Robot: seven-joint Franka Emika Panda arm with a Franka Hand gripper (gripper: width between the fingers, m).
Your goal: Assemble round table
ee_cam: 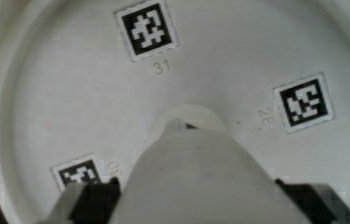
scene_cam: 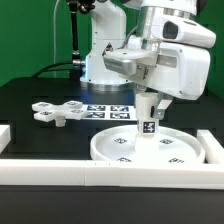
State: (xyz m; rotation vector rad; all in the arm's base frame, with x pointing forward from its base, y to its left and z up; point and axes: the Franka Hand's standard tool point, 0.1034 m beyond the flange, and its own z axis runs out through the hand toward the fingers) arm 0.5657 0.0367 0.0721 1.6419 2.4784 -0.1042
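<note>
Two risks worth weighing from here, largest part first. Large rimmed round white plastic disc (scene_cam: 110, 152), flat on the black table (scene_cam: 30, 95) at the lower centre-right of the exterior view: seemingly unclamped, so liable to skid or spin under any off-axis push.

White cross-shaped plastic base piece (scene_cam: 58, 112), loose at the middle left, well apart and out of harm's way.

Short white cylindrical plastic leg (scene_cam: 147, 118), upright over the disc's centre, pinched near its top by the gripper (scene_cam: 147, 100): prone to jam if tilted while pressed or turned, and to topple if released unseated. Cannot tell whether seated or merely touching.

Containers: only the disc's raised rim, forming a shallow tray, with nothing inside but the leg's foot at the middle.
</note>
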